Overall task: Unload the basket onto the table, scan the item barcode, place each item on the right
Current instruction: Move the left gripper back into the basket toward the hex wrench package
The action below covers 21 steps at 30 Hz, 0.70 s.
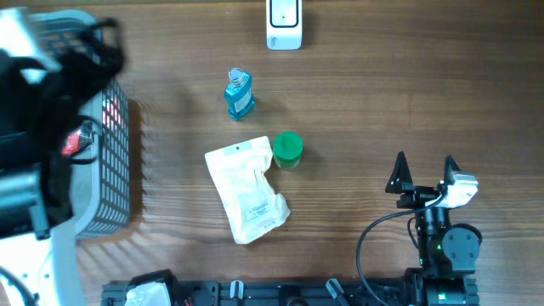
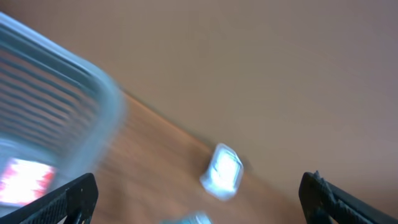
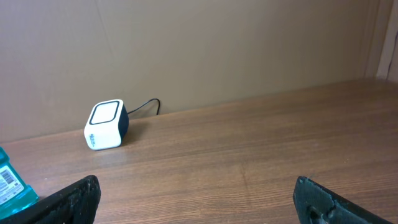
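Note:
The white barcode scanner stands at the table's far edge, and it also shows as the scanner by the back wall and, blurred, as the scanner. Three items lie mid-table: a blue bottle, a green-capped jar and a white pouch. My right gripper rests open at the near right, apart from all of them; the right gripper has only bare table between its fingers. The blue bottle peeks in at its left. My left gripper is open and empty, up beside the basket.
A grey wire basket with a red-and-white packet inside stands at the left edge, partly under my blurred left arm. A cable runs from the scanner to the back wall. The left wrist view is motion-blurred.

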Available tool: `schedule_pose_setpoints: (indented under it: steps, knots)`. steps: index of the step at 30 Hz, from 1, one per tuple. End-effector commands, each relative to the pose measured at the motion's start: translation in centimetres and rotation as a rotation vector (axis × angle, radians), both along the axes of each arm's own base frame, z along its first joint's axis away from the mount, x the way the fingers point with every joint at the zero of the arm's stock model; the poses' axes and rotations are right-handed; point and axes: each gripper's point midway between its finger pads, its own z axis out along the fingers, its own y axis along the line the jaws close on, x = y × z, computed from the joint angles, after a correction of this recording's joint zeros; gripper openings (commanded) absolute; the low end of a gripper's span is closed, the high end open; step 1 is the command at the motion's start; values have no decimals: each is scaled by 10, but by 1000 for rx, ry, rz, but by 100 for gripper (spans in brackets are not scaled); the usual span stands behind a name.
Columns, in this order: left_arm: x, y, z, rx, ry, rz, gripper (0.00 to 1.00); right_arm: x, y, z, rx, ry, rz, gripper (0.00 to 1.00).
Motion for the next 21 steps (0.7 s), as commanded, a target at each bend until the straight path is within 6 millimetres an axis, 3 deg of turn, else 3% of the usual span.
schedule_pose_setpoints:
  steps: [1,7,11,15,21]
  knots:
    - [-22,65,-6,49,50,237,100,0,4,2,-18,-10,20,100]
    - [-15,112,-48,-15,176,358,100,0,4,2,-18,-10,20,99]
    - [-2,144,-109,-178,332,542,96,0,4,2,-18,-11,20,100]
    - [-7,176,-193,-340,536,855,98,0,4,2,-18,-10,20,100]
    - [9,182,-272,-475,676,987,100,0,4,2,-18,-10,20,100]
